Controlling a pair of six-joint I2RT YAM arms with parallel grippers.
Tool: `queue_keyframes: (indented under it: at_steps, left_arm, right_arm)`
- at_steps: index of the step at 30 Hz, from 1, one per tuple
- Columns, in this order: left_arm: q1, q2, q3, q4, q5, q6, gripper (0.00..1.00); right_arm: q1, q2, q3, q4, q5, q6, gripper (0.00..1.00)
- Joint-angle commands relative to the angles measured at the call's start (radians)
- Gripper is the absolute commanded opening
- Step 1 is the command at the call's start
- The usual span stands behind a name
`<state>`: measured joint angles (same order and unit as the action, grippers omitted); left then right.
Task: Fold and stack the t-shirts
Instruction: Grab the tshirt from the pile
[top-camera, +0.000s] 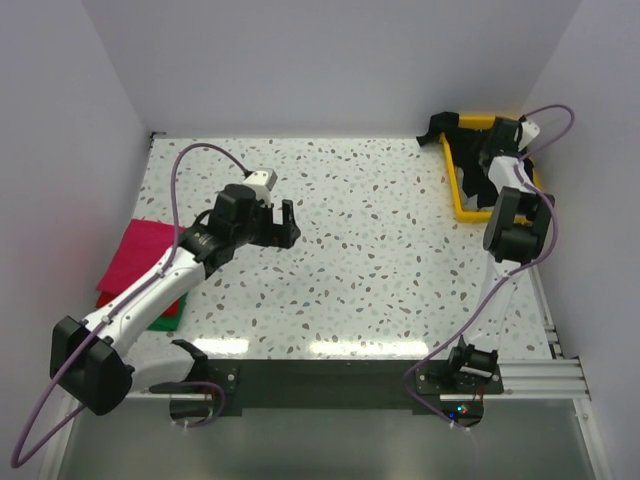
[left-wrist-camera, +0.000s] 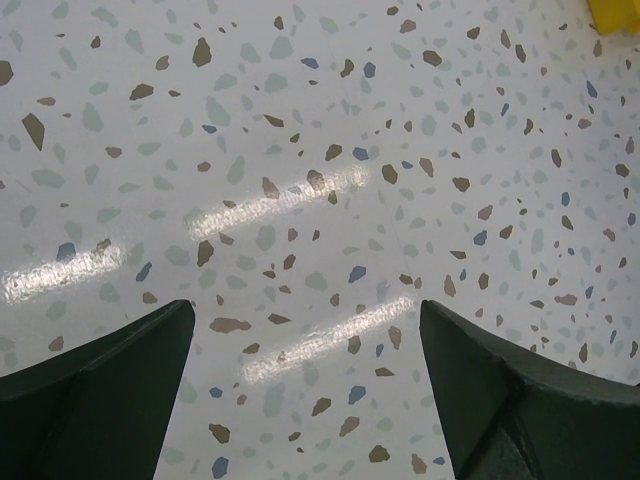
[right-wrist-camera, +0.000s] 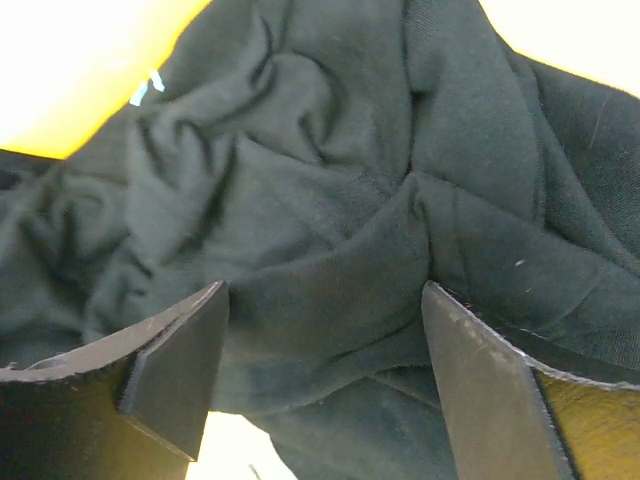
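The black shirt lies crumpled in the yellow tray, at about 2 o'clock on the worktop. It is directly beneath the right arm's fingers, which are spread wide with a bunched ridge of cloth between them (the heap shows no clear long axis). The left arm's fingers gape over speckled worktop, well apart from it and nearer the magenta shirt at 9 o'clock. The right arm looks placed to pinch.
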<state>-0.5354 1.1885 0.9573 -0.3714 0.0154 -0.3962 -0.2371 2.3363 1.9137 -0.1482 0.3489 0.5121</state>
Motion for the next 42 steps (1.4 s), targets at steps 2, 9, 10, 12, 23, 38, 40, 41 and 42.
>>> queue_keyframes:
  at_steps: [2, 9, 10, 12, 23, 38, 40, 41, 42]
  left_arm:
    - [0.012, 0.01, 0.02, 0.009, 0.018, 0.033, 1.0]
    - [0.017, 0.016, 0.018, 0.009, 0.021, 0.031, 1.0]
    - [0.018, 0.014, 0.02, 0.011, 0.023, 0.03, 1.0]
    - [0.018, 0.014, 0.021, 0.011, 0.026, 0.028, 1.0]
    - [0.025, -0.001, 0.017, 0.015, 0.032, 0.028, 1.0]
    - [0.031, -0.009, 0.009, 0.026, 0.058, 0.017, 1.0]
    - [0.038, -0.009, 0.011, 0.028, 0.063, 0.019, 1.0]
    - [0.04, -0.009, 0.011, 0.028, 0.066, 0.017, 1.0]
    - [0.041, -0.012, 0.011, 0.028, 0.069, 0.016, 1.0]
  right_arm:
    - [-0.008, 0.023, 0.013, 0.044, 0.035, -0.007, 0.77]
    - [-0.008, -0.038, -0.051, 0.071, 0.038, -0.012, 0.26]
    - [-0.008, -0.052, -0.059, 0.076, 0.035, -0.014, 0.22]
    - [-0.008, -0.08, -0.091, 0.084, 0.041, -0.023, 0.1]
    - [-0.008, -0.342, -0.329, 0.219, 0.075, -0.066, 0.0]
    - [0.114, -0.739, -0.565, 0.279, 0.117, -0.099, 0.0]
    - [0.171, -0.803, -0.535, 0.248, 0.154, -0.119, 0.0]
    - [0.188, -0.824, -0.519, 0.236, 0.159, -0.139, 0.0]
    - [0.206, -0.842, -0.484, 0.227, 0.166, -0.15, 0.0]
